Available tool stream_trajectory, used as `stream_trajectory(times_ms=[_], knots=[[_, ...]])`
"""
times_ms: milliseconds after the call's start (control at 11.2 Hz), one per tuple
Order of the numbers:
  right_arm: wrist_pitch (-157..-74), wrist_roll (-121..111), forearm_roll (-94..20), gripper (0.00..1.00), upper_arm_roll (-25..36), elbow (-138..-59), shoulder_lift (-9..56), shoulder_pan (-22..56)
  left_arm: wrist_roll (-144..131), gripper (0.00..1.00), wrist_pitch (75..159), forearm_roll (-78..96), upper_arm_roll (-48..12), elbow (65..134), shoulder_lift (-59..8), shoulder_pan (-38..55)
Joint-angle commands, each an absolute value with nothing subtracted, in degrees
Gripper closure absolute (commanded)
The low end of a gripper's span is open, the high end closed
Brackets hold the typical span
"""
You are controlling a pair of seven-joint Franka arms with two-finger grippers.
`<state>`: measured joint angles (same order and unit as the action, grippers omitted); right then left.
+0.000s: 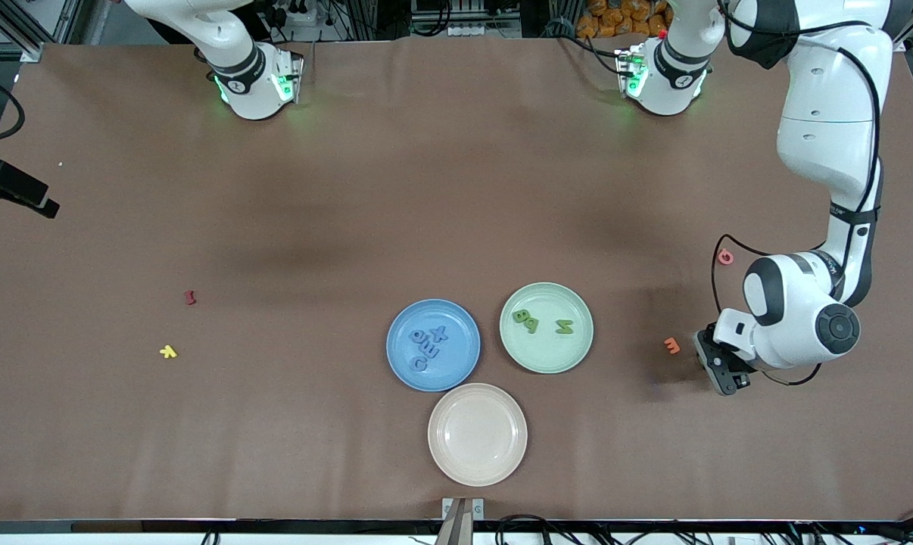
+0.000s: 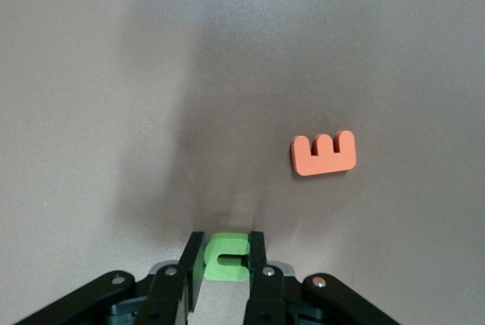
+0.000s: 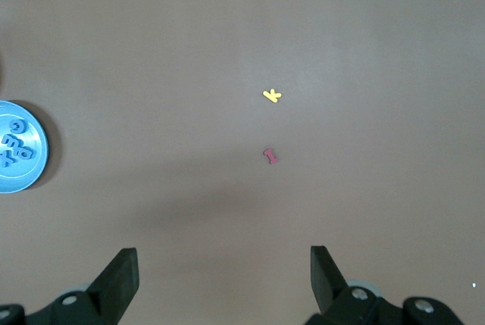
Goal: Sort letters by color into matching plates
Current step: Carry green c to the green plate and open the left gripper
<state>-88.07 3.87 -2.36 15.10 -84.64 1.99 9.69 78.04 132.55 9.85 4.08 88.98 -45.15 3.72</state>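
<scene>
My left gripper (image 1: pixel 720 369) is low over the table at the left arm's end, beside the orange letter (image 1: pixel 671 346). In the left wrist view the left gripper (image 2: pixel 226 258) is shut on a small green letter (image 2: pixel 223 245). The blue plate (image 1: pixel 456 367) holds several blue letters (image 1: pixel 428 347). The mint green plate (image 1: pixel 555 357) holds three green letters (image 1: pixel 525 320). My right gripper (image 3: pixel 223 276) is open and empty, high over the right arm's end of the table. It shows at the left edge of the front view.
A cream-beige plate (image 1: pixel 477 434) lies empty nearer the front camera than the two plates. The orange letter (image 2: pixel 324 153) lies close to my left gripper. A pink letter (image 1: pixel 726 257), a dark red letter (image 1: pixel 191 297) and a yellow letter (image 1: pixel 168 351) lie loose on the table.
</scene>
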Motion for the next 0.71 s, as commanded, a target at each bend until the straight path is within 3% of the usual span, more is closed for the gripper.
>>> stream_trajectory(times_ms=[0,356,622], knots=[[-87.54,4.75,-1.58,0.0,15.03,-84.37,1.67,9.58,73.16,1.0,131.49,10.28,3.61,88.77,-43.25,4.39],[-87.54,4.75,-1.49,0.0,15.03,-84.46,1.67,9.67,57.53,1.0,126.57,10.2,-1.12,87.29,-39.47,5.62],[-88.07,4.66,-1.41,0.0,15.03,-84.46,2.11,9.41,39.27,1.0,126.3,10.28,-1.58,87.01,-37.45,14.03]])
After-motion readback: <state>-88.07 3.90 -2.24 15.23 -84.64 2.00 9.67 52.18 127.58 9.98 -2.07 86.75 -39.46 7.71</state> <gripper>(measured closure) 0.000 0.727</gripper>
